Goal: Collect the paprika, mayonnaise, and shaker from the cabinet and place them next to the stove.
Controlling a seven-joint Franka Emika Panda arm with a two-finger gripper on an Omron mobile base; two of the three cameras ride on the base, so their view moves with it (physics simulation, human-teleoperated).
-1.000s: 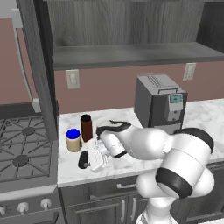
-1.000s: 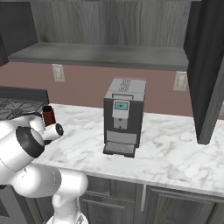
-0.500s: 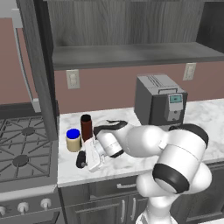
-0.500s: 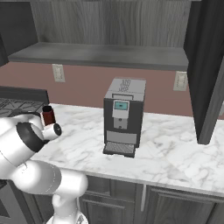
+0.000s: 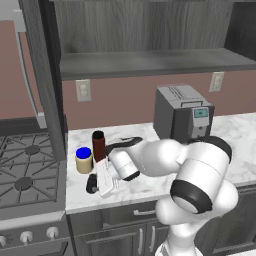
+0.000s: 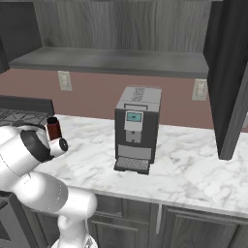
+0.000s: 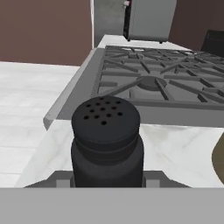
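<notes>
We read no label text, paprika (image 5: 99,145) too small. Gripper (image 5: 98,183) jaws clamp shaker (image 7: 107,140), prob. touching counter (image 5: 145,187) near front edge, beside stove (image 5: 25,170).

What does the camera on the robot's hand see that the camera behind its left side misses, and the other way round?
Hand view: the perforated top of the shaker, seen close up.

Left base view: the paprika, the cabinet shelf, a grey coffee machine and the robot's arm.

Both show the shaker standing on the marble counter beside the stove, with its black grates.
</notes>
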